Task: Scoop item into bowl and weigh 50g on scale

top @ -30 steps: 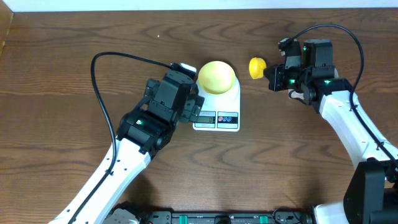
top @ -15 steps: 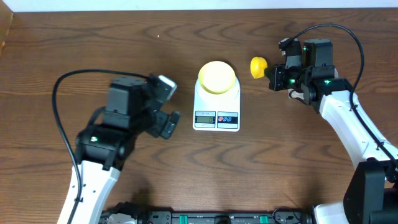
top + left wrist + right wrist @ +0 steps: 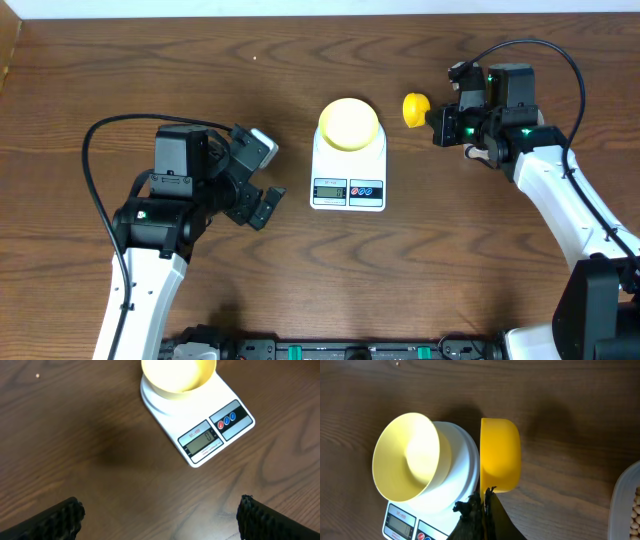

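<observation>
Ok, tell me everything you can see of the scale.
The scale is white, rectangular, plastic-looking, lying flat on the wooden table. Its round platform holds the empty pale-yellow bowl. The front strip has a small grey display showing what looks like 0, beside red and blue round buttons. Nothing else touches it.

Watching the overhead feed: left arm [image 3: 145, 295], lower left, has a white shell on its long link and a black, blocky wrist housing with a small green light [image 3: 143, 212]. A thin black cable [image 3: 87, 165] loops off it. Right arm [image 3: 565, 205], upper right, is the same build: white link, black wrist, green lights, and a black cable arching overhead. On the left wrist feed, the left jaws show black ribbed pads [image 3: 60, 517] in the bottom corners. The right jaws are black too, bottom centre of their own feed.
</observation>
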Controlling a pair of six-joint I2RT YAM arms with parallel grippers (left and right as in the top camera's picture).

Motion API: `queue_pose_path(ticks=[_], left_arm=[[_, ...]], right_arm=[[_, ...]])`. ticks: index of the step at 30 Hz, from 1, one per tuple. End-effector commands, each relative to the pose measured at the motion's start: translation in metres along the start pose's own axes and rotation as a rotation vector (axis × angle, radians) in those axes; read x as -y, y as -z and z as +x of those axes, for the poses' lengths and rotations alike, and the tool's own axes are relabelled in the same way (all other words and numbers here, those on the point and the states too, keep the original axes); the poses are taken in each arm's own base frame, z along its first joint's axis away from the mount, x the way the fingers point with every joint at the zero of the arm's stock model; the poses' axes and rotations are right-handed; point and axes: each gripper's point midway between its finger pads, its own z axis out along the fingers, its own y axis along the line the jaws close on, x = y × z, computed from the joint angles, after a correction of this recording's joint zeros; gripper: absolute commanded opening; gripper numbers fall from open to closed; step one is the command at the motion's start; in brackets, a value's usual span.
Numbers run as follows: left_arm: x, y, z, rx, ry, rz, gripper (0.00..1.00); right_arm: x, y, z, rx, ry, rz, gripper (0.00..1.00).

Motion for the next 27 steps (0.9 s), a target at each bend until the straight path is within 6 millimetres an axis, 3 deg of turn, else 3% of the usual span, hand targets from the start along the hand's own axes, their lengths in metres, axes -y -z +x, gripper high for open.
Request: queue_pose_path(ticks=[1,12,19,24,27], left_arm=[[0.004,-0.003,0.002,0.001,-0.031,0.032,0.99],[0.000,-0.007,-0.010,0.043,-0.047,0.029,0.99],[0.000,-0.017,-0.001,-0.001,-0.027,0.055,0.99],[0.004,-0.010,-0.001,0.005,-0.032,0.057,1.00],[0.017,-0.002,-0.002,0.036,-0.065,0.115,1.00]], right_arm=[[0.001,0.003,-0.007,0.015,0.008,0.004,0.01],[0.001,0.003,-0.007,0.016,0.008,0.003,0.01],[0.001,0.003,-0.007,0.015,0.008,0.004,0.01],[0.001,0.003,-0.007,0.016,0.008,0.004,0.01],[0.002,0.003,-0.007,0.016,0.008,0.005,0.01]])
